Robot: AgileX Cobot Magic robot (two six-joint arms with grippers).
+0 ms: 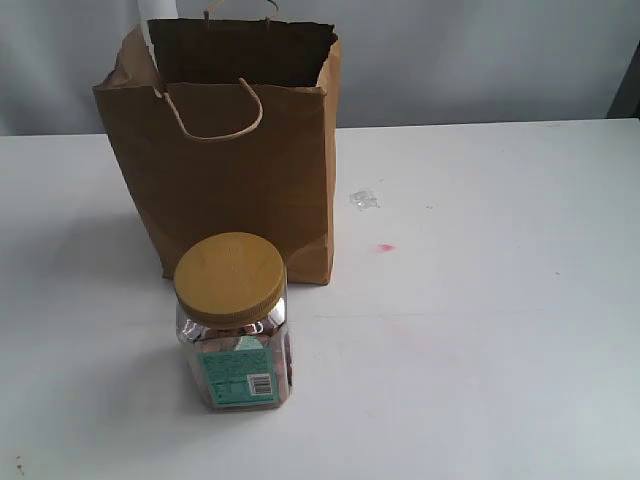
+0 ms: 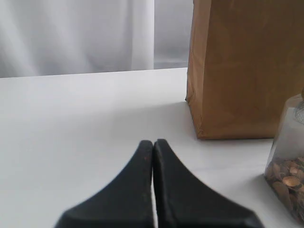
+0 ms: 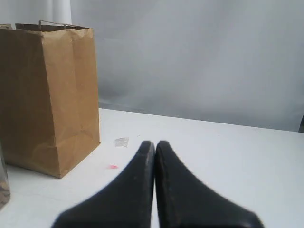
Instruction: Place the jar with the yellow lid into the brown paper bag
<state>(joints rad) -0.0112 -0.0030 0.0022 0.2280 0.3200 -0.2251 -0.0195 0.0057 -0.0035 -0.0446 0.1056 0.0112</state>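
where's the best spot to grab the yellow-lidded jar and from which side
Probably the clear faceted body just under the yellow lid, jaws on two opposite flat faces. The yellow-lidded jar stands upright with the brown paper bag close behind, so come in from an open side, not from the bag side.

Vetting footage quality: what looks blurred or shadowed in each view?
Exterior view: even light, yellow-lidded jar and brown paper bag sharp. Left wrist view: left tool blurred close up, soft shadow beside the bag. Right wrist view: right tool blurred, bag sharp.
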